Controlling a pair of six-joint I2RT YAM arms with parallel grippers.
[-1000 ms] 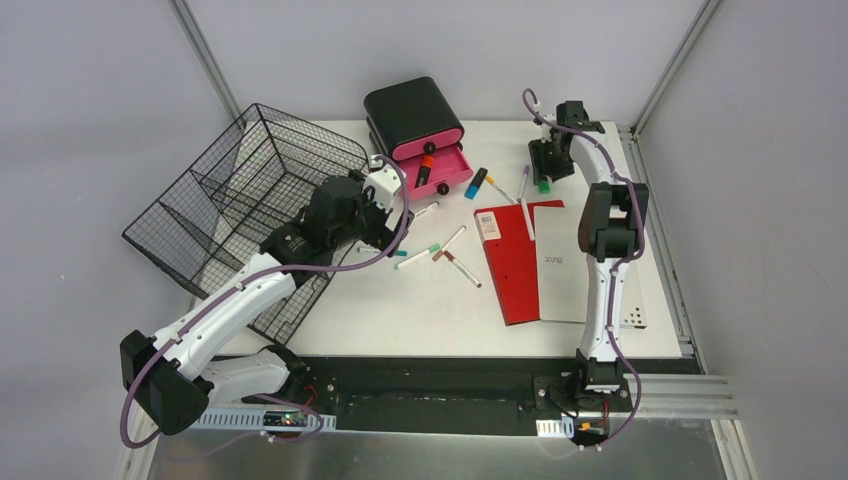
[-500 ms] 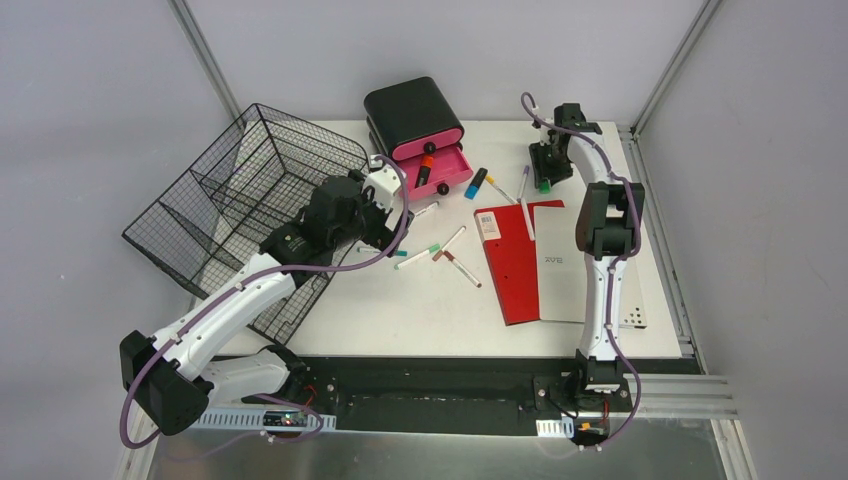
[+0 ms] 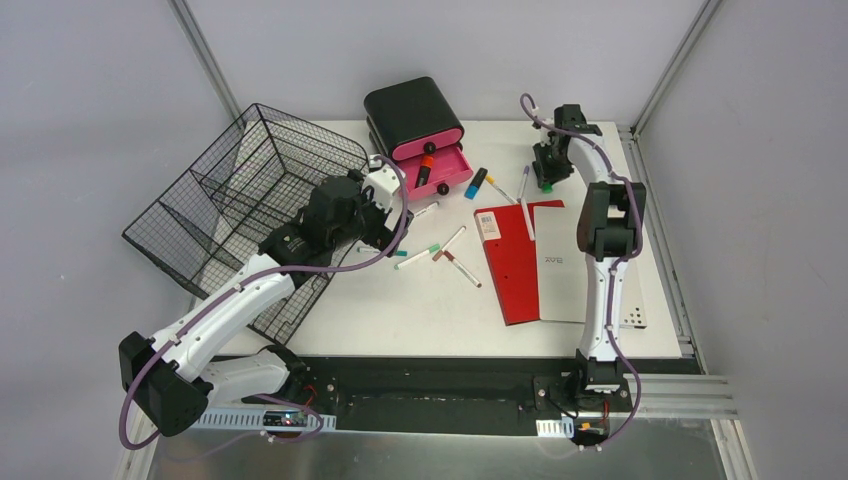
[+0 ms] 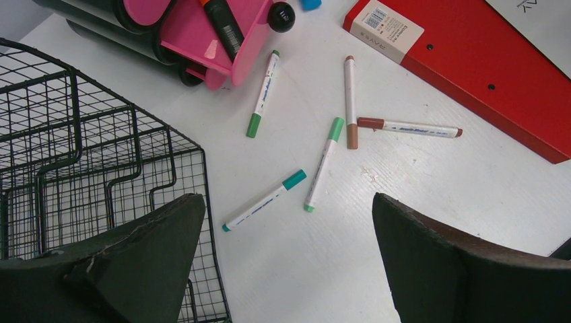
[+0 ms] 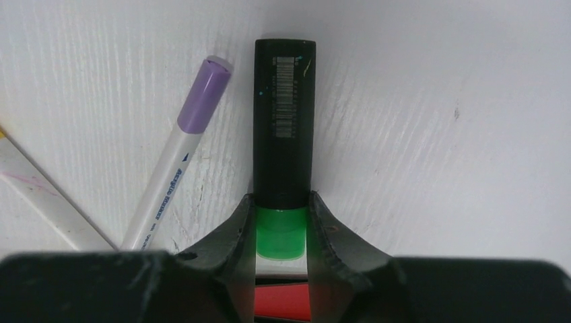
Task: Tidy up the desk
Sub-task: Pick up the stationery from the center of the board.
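desk (image 3: 420, 300) spans the cell floor under both arms; at its far right the right gripper (image 5: 281, 208) is pinched shut on the green cap of a black highlighter (image 5: 284, 121) lying on the surface, with a purple-capped pen (image 5: 178, 175) just beside it on the left. left gripper (image 4: 286, 202) spread fully wide, holding nothing, hovers above loose pens, a teal-capped pen (image 4: 266, 200) nearest, wire basket (image 4: 81, 148) crowding its left side, red folder (image 4: 485, 74) off to the right. pink drawer (image 4: 195, 37) of the black drawer box (image 3: 415, 115) stands open with one orange-tipped black marker (image 4: 222, 23) in it.
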